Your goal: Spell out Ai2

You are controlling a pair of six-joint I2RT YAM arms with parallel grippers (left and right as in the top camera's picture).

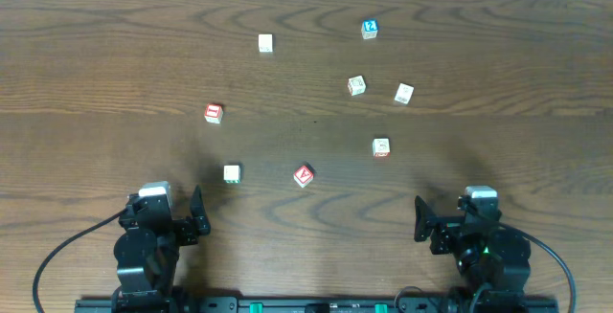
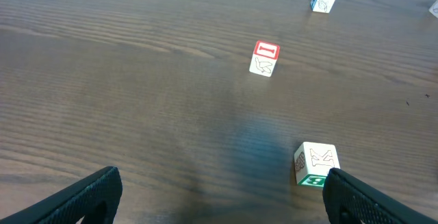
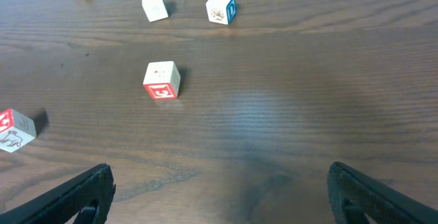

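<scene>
Several small letter blocks lie scattered on the wooden table. A red "A" block lies front centre and shows at the left edge of the right wrist view. A red "I" block lies to the left and shows in the left wrist view. A blue block marked like a "2" lies at the back. My left gripper is open and empty, with a green-lettered block just ahead of its right finger. My right gripper is open and empty.
Other blocks: a white one at the back left, two pale ones right of centre, and a red-lettered one ahead of the right gripper. The green-lettered block lies near the left arm.
</scene>
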